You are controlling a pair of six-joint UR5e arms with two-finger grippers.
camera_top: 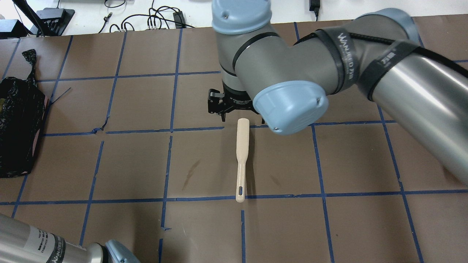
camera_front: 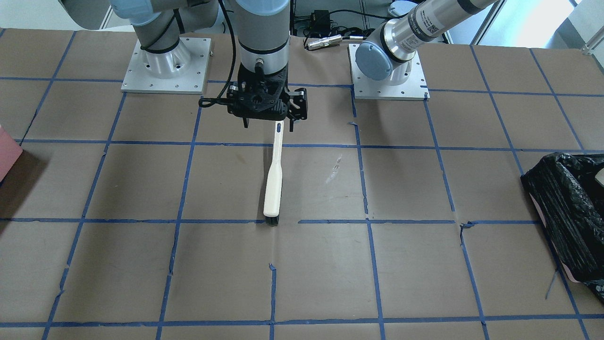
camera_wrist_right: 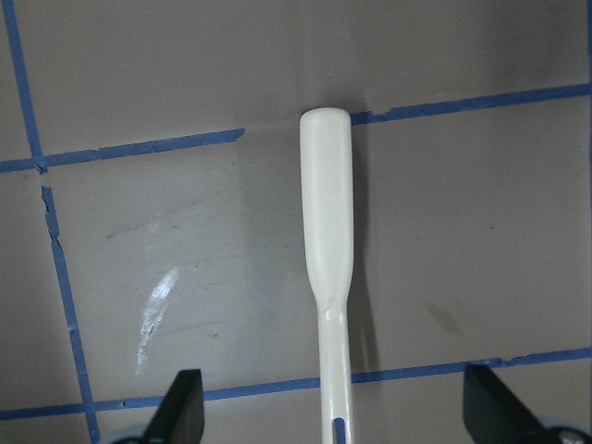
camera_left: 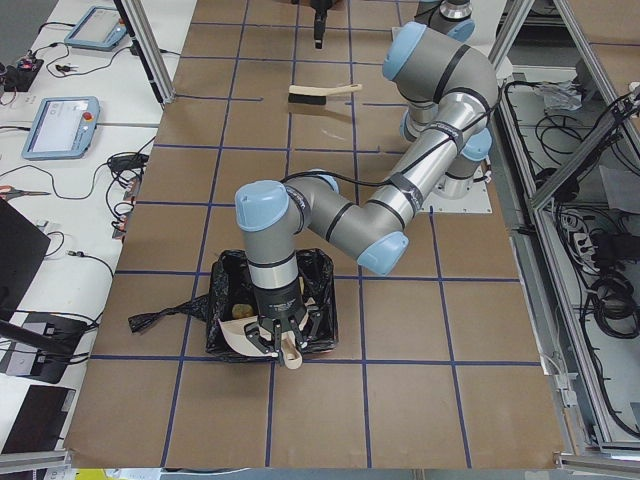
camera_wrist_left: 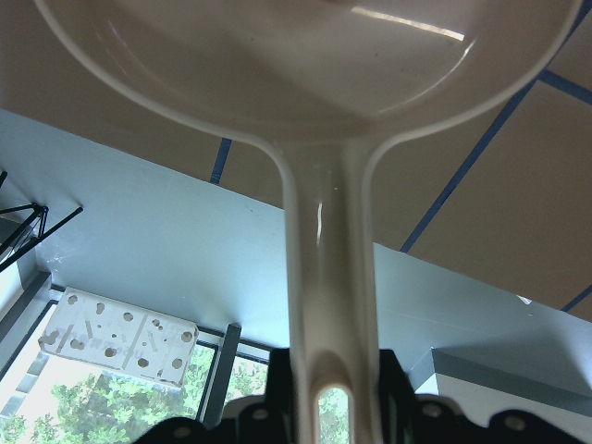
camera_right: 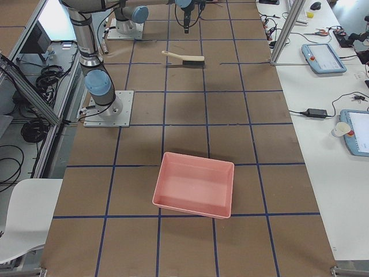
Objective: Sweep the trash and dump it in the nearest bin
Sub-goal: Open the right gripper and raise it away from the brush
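Observation:
My left gripper point(camera_left: 285, 345) is shut on the handle of a cream dustpan point(camera_wrist_left: 305, 92) and holds it tipped over the bin point(camera_left: 270, 315), which is lined with a black bag. The handle sits between its pads in the left wrist view point(camera_wrist_left: 335, 388). Tan and yellowish trash point(camera_left: 240, 307) shows inside the bag; I cannot tell the pieces apart. My right gripper point(camera_front: 268, 126) is open high above a cream brush point(camera_front: 273, 184) lying flat on the table. The brush handle point(camera_wrist_right: 326, 231) lies well below the spread fingers.
The bin also shows at the table's end point(camera_front: 566, 212) point(camera_top: 18, 120). A plain pink box point(camera_right: 196, 183) stands at the opposite end, its corner at the edge of the front view point(camera_front: 7, 153). Blue tape lines grid the brown table. Arm bases point(camera_front: 165, 66) stand at the back.

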